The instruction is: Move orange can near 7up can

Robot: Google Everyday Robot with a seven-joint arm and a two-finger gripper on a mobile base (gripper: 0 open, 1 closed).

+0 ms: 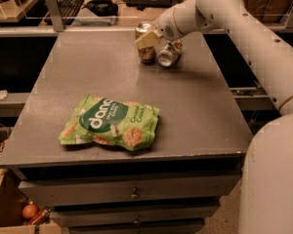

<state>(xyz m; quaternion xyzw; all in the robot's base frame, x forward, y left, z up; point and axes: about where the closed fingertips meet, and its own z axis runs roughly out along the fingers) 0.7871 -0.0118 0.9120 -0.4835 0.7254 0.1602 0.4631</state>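
The orange can [146,52] stands upright on the far part of the grey table [185,111], tan with a silver top. My gripper [146,39] reaches in from the right and is opening around the orange can, one pale finger [149,38] lying across its front. The 7up can [168,54], white-silver with green marks, lies on its side just right of the orange can, nearly touching it, with its silver end towards me.
A green crisp bag [111,122] lies at the front left of the table. Drawers [132,193] sit under the table front. A desk with a keyboard [68,4] stands behind. My white arm [254,43] spans the right side.
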